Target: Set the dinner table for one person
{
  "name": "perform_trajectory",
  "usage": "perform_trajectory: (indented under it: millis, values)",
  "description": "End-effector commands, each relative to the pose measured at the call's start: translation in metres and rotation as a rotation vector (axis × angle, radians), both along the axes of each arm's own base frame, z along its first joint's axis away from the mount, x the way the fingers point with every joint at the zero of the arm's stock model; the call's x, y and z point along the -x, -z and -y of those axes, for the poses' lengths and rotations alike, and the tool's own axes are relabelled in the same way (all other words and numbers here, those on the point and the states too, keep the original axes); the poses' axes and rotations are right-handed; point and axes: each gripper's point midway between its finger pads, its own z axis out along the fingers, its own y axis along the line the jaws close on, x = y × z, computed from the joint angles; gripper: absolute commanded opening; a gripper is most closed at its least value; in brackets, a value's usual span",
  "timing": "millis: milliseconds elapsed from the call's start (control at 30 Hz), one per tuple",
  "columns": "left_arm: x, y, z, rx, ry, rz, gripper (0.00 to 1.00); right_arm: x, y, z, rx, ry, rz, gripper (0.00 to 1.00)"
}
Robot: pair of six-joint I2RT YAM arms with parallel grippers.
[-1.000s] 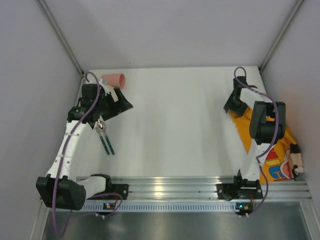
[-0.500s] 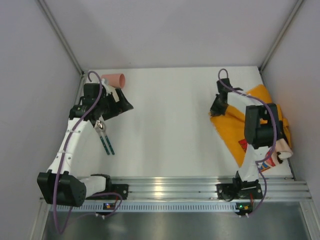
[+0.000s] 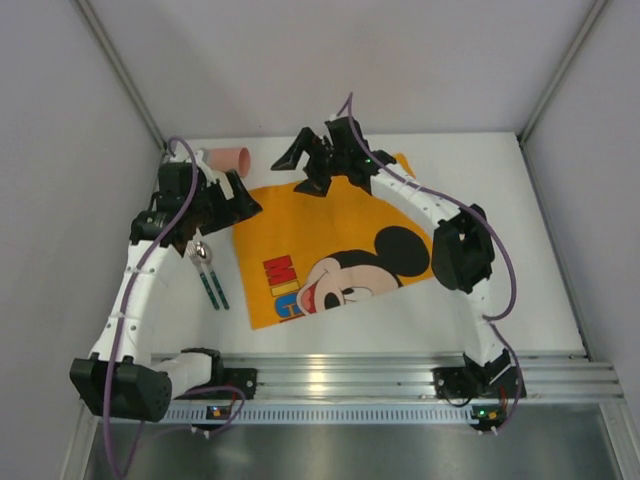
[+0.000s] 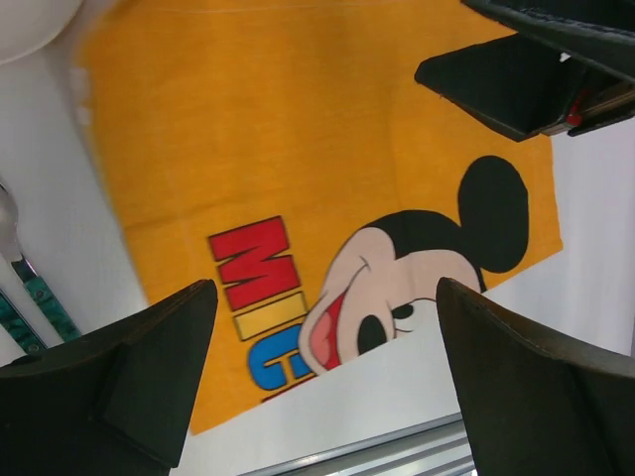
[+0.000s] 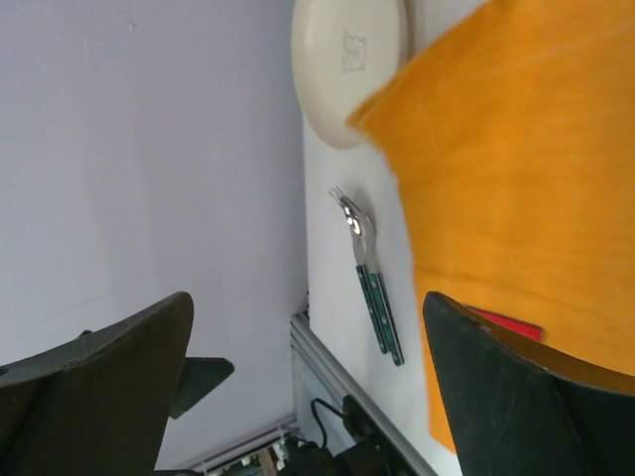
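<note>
**A:** Count on the table (image 3: 520,220)?

**B:** One orange placemat (image 3: 330,235) with a cartoon mouse. One pink cup (image 3: 229,158), lying on its side. One cream plate (image 5: 347,69). Two green-handled utensils (image 3: 213,287), side by side. Two arms, two grippers.

**A:** Gripper status?

**B:** Left gripper (image 4: 324,286): spread wide, nothing between the fingers, hanging over the placemat's far-left corner. Right gripper (image 5: 308,297): also spread wide, nothing held, parked at the placemat's far edge. Neither is touching the cloth.

**A:** And the table itself?

**B:** Flat, matte white, rectangular, easily the widest surface in view. Fills the middle of the top view, under both arms. Silver aluminium rail along the near edge, arm bases bolted there. Grey walls on the left, back and right.

**A:** Layout?

**B:** Placemat flat near centre, slightly skewed, print facing up. Cup in the far-left corner. Utensils just left of the placemat, with a strip of white between. Plate by the placemat's far-left corner, seen only in the wrist views and hidden under the left arm from above. Can't tell whether plate and cloth are touching.
</note>
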Motion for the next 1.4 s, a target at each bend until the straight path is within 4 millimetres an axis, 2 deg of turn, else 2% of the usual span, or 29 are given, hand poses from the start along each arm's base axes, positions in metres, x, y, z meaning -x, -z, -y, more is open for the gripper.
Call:
perform_trajectory:
  millis: [0,33,67,100,133,167,200,233,267,300,367,400,433,500,533,600,633,667,767,800,833,867,900,933,967,1200,1367]
  values:
    - [0.007,-0.026,-0.003,-0.019,0.004,0.073,0.97,-0.005,0.003,0.008,-0.054,-0.008,-0.060,1.00]
    - [0.008,-0.025,-0.003,-0.020,0.005,0.072,0.97,-0.007,-0.009,0.024,-0.052,0.013,-0.033,1.00]
    - [0.010,-0.023,-0.004,-0.020,0.005,0.065,0.97,-0.009,-0.005,0.037,-0.028,0.025,-0.013,1.00]
    - [0.012,-0.023,-0.004,-0.021,0.006,0.069,0.98,-0.007,0.022,0.054,0.018,0.050,-0.055,1.00]
    - [0.013,-0.021,-0.004,-0.023,0.007,0.066,0.97,-0.013,0.014,0.078,0.024,0.089,-0.034,1.00]
    - [0.014,-0.019,-0.004,-0.020,0.006,0.061,0.97,-0.013,0.023,0.092,0.054,0.101,-0.028,1.00]
    - [0.015,-0.019,-0.004,-0.019,0.008,0.062,0.98,-0.008,0.053,0.112,0.109,0.131,-0.073,1.00]
    - [0.015,-0.019,-0.004,-0.020,0.008,0.061,0.98,-0.011,0.057,0.134,0.127,0.167,-0.071,1.00]
    - [0.016,-0.019,-0.004,-0.020,0.009,0.061,0.97,-0.009,0.070,0.147,0.161,0.172,-0.070,0.97]
    - [0.016,-0.018,-0.004,-0.023,0.010,0.059,0.97,-0.001,0.099,0.162,0.207,0.189,-0.113,0.93]
    - [0.015,-0.020,-0.004,-0.023,0.012,0.059,0.98,0.001,0.125,0.184,0.250,0.207,-0.144,0.62]
    - [0.015,-0.018,-0.003,-0.024,0.015,0.049,0.97,0.009,0.146,0.195,0.277,0.218,-0.184,0.48]
    - [0.015,-0.018,-0.002,-0.021,0.020,0.049,0.97,0.009,0.157,0.206,0.289,0.238,-0.209,0.20]
    - [0.015,-0.019,-0.001,-0.018,0.023,0.047,0.97,0.020,0.181,0.221,0.331,0.260,-0.253,0.04]
    - [0.015,-0.019,-0.001,-0.015,0.024,0.046,0.97,0.022,0.184,0.228,0.346,0.271,-0.253,0.00]
    - [0.016,-0.018,0.000,-0.015,0.028,0.043,0.97,0.033,0.199,0.240,0.379,0.285,-0.284,0.00]
    - [0.015,-0.017,0.000,-0.019,0.028,0.041,0.97,0.037,0.201,0.245,0.385,0.292,-0.288,0.00]
    - [0.016,-0.016,0.000,-0.022,0.026,0.037,0.97,0.049,0.211,0.251,0.401,0.295,-0.320,0.00]
    - [0.016,-0.014,-0.003,-0.038,0.017,0.035,0.97,0.066,0.214,0.268,0.424,0.332,-0.342,0.00]
    - [0.014,-0.013,-0.005,-0.047,0.012,0.035,0.97,0.083,0.225,0.277,0.454,0.347,-0.379,0.00]
    - [0.014,-0.013,-0.006,-0.052,0.008,0.034,0.97,0.087,0.217,0.286,0.452,0.378,-0.375,0.00]
    - [0.013,-0.013,-0.006,-0.053,0.003,0.034,0.97,0.102,0.225,0.295,0.475,0.392,-0.409,0.00]
    - [0.013,-0.011,-0.007,-0.058,-0.003,0.027,0.97,0.109,0.226,0.303,0.501,0.417,-0.417,0.00]
    - [0.011,-0.011,-0.008,-0.060,-0.007,0.028,0.97,0.111,0.215,0.310,0.500,0.442,-0.391,0.00]
    - [0.010,-0.009,-0.008,-0.059,-0.009,0.022,0.97,0.121,0.219,0.317,0.524,0.455,-0.407,0.00]
    - [-0.003,0.002,-0.016,-0.082,-0.070,-0.015,0.99,0.132,0.192,0.352,0.636,0.509,-0.357,0.00]
    - [-0.014,0.003,-0.016,-0.088,-0.078,-0.009,0.98,0.153,0.195,0.375,0.713,0.504,-0.377,0.00]
